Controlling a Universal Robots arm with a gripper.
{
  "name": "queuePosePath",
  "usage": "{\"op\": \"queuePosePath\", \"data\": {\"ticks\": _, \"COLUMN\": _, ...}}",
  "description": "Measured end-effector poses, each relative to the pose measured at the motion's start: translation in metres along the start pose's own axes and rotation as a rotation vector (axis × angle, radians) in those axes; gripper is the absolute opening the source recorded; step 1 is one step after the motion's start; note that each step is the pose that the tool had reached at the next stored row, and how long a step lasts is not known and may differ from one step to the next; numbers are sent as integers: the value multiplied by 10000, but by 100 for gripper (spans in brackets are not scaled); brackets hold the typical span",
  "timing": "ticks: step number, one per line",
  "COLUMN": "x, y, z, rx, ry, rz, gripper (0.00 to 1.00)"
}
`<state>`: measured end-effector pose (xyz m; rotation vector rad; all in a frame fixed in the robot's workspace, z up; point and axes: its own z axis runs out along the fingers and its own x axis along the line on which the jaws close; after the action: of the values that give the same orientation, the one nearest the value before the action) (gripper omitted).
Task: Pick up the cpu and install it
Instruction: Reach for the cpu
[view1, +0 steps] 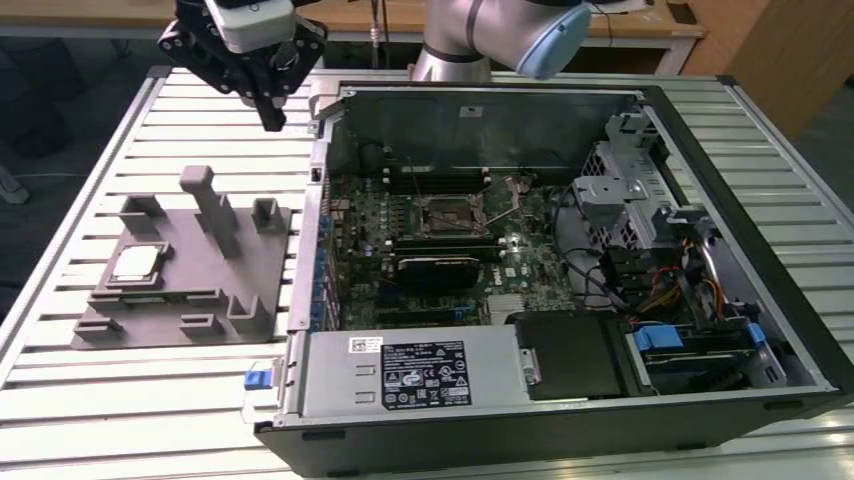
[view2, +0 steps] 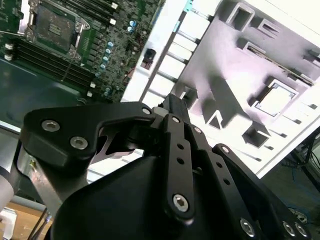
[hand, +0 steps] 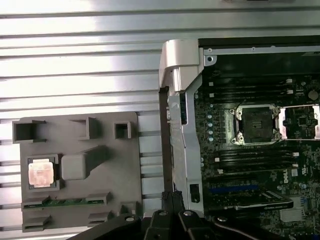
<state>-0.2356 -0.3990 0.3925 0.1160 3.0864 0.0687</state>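
The cpu (view1: 138, 263) is a small silver square lying flat in a recess of the grey holder plate (view1: 254, 290), on the exterior view's left. It also shows as a pale square in both wrist views (view2: 274, 100) (hand: 41, 173). My gripper (view1: 274, 120) hangs well above the table, beyond the holder and beside the case's far corner. Its black fingers are shut together with nothing between them (hand: 172, 196). The open metal-framed socket (view1: 454, 212) sits on the green motherboard inside the case, its dark centre bare (hand: 255, 124).
The open black computer case (view1: 747, 180) lies on a slatted aluminium table (view1: 80, 400). Grey posts (view1: 214, 205) rise from the holder plate. A power supply (view1: 414, 372), drive bays and cables (view1: 667, 290) fill the case's near and right sides.
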Motion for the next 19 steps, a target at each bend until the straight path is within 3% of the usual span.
{"op": "queuePosePath", "data": {"ticks": 19, "x": 482, "y": -36, "z": -20, "rx": -8, "ry": -96, "rz": -3, "gripper": 11}}
